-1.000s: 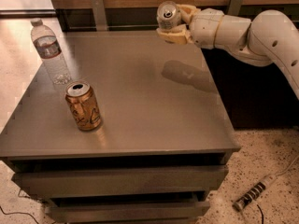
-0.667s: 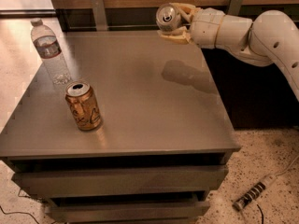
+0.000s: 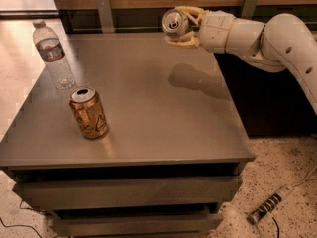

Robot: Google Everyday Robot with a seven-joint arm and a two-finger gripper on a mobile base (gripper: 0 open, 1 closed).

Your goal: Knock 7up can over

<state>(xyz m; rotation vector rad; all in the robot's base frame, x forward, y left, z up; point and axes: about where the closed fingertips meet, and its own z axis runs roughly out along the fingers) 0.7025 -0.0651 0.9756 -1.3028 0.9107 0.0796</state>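
Note:
The 7up can (image 3: 174, 23) is a pale silver can held in the air above the far edge of the grey table (image 3: 148, 108), tipped so its pull-tab top faces the camera. My gripper (image 3: 182, 26) reaches in from the right on a white arm and is shut on the can, one finger above it and one below. Its shadow falls on the tabletop just below and to the right.
An orange-brown can with dark squiggles (image 3: 88, 112) stands upright at the table's front left. A clear plastic water bottle (image 3: 54, 55) stands behind it near the left edge. A power strip (image 3: 267, 209) lies on the floor at lower right. Drawers run below the tabletop.
My gripper and the can have shifted slightly to the left above the table's far edge. The other can and the bottle have not moved.

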